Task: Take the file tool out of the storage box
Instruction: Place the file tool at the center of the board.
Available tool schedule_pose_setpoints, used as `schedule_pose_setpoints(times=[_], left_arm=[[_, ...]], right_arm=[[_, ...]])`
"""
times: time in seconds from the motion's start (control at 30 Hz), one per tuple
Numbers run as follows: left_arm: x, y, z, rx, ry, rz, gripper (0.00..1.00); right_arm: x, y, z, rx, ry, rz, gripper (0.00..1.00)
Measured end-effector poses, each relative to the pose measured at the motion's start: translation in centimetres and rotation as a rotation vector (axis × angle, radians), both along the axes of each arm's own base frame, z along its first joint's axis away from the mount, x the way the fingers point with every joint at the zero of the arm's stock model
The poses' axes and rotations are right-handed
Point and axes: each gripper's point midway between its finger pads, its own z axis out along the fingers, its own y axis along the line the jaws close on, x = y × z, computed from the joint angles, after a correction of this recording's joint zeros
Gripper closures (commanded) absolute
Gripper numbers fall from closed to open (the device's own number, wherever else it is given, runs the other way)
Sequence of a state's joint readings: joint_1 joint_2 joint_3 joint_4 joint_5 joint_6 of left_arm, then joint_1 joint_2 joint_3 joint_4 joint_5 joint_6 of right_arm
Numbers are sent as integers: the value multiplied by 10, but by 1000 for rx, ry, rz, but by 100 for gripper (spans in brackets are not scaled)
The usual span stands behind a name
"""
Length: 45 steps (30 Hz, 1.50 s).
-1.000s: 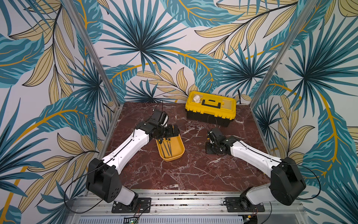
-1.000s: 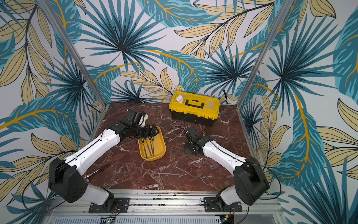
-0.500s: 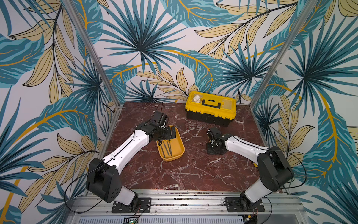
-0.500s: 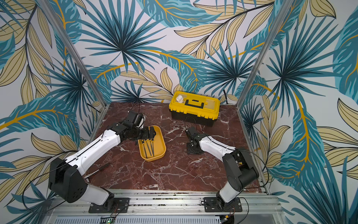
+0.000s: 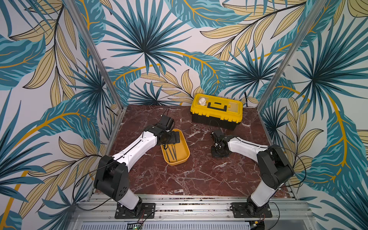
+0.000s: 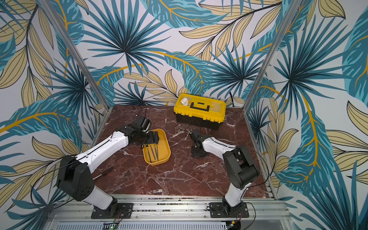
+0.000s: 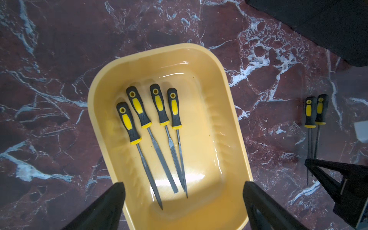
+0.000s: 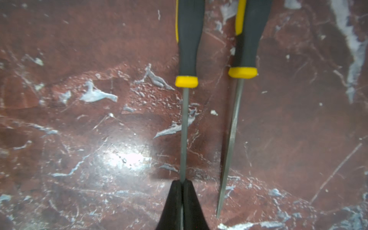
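Under the left gripper: the left gripper is wide open and holds nothing. It hangs over one end of the tray.
Inside the tray: four files lie side by side. Their thin tips point toward the left gripper and their black and yellow handles point away. Two of the tips lie very close together.
Right gripper: the right gripper is pinched tight on the thin metal part of one file, low by the table. I cannot tell if this file rests on the table.
Beside the right gripper: a second file lies flat on the table, just next to the held one and pointing the same way. Both are out of the tray.
Step now: I think the right gripper is putting its file down, and the left one is getting ready to pick.
Next move: the right gripper needs to let go and lift away. The left one needs to come straight down on just one file. The outer file looks easiest, since it lies a bit apart from the rest.
Far from both grippers: a yellow and black toolbox sits with its lid shut. What is inside it is hidden.
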<state>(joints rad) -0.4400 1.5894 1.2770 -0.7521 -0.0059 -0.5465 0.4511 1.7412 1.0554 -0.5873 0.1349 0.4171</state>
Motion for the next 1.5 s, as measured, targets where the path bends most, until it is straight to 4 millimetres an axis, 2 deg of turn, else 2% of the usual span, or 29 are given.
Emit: schedule_pose_setpoints(times=[0.17,0.37,0.67,0.77,1.03,1.1,1.23,1.4,1.5], left_arm=[[10,-1,-8,21,13,12,4],[26,-3,-24,55,32,33,11],[43,-3,-49,105,60,64,23],[48,-4,-54,114,59,70,27],[62,-10,-60,120,47,86,39],[66,-12,-62,120,45,87,43],[72,-16,-68,125,44,91,49],[77,-19,-76,130,50,101,54],[77,-21,-84,139,61,107,56]], right_arm=[[-1,-1,-3,-4,9,-1,100],[-1,-1,-4,-7,13,-1,100],[0,-2,-5,-14,11,-2,90],[0,-2,-5,-15,11,0,82],[-1,-1,-5,-10,17,10,52],[-2,2,-4,8,21,18,42],[-4,11,21,77,-15,48,27],[-7,31,80,243,-131,92,7],[-14,42,109,342,-182,122,0]])
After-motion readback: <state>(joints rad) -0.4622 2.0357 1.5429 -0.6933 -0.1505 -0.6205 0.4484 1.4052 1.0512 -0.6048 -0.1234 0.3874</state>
